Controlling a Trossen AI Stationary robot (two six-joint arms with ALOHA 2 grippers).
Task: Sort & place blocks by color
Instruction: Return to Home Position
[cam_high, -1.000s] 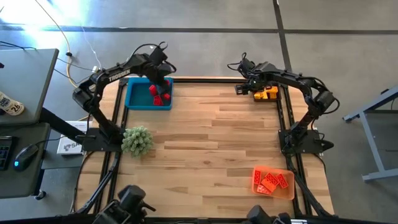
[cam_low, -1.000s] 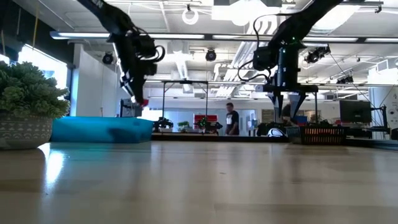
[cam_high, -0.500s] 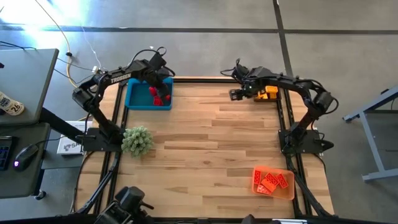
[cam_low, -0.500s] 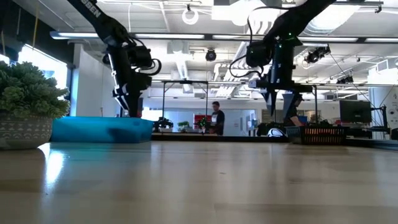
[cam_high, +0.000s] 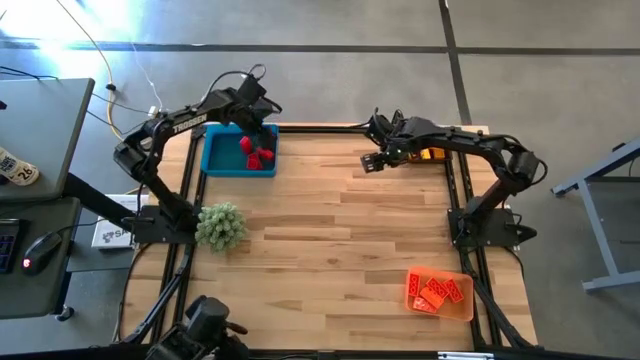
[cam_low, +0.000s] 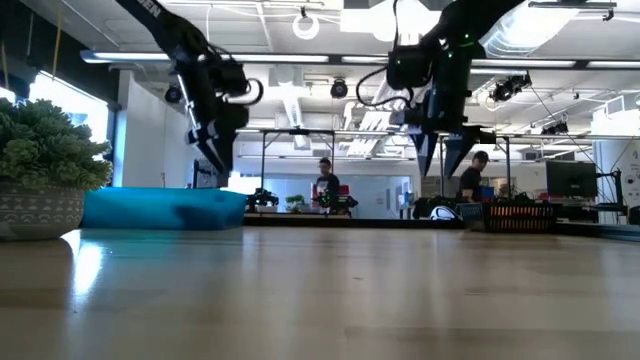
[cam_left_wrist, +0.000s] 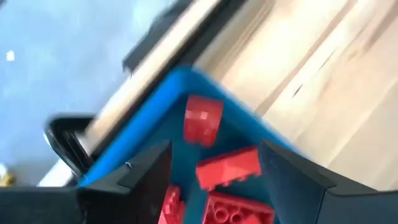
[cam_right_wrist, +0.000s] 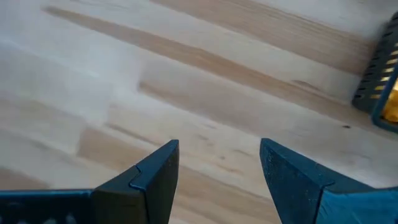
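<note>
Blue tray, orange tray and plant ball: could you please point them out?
blue tray (cam_high: 214, 156), high view, bare left floor.
orange tray (cam_high: 465, 311), high view, corner rim.
plant ball (cam_high: 221, 226), high view, its centre.

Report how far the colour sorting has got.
Done: red blocks lie in the blue tray, orange blocks in the orange tray, yellow blocks in the black bin. In hand: nothing; the left claw hangs open over the blue tray, the right claw open over bare table. Left: no loose block shows, so probably only parking the arms.

Pale, wood-grained counter (cam_high: 340, 230)
In the blue tray (cam_high: 215, 160), red blocks (cam_high: 256, 152); in the orange tray (cam_high: 467, 309), orange blocks (cam_high: 437, 290); also yellow blocks (cam_high: 435, 154), green plant ball (cam_high: 221, 226).
</note>
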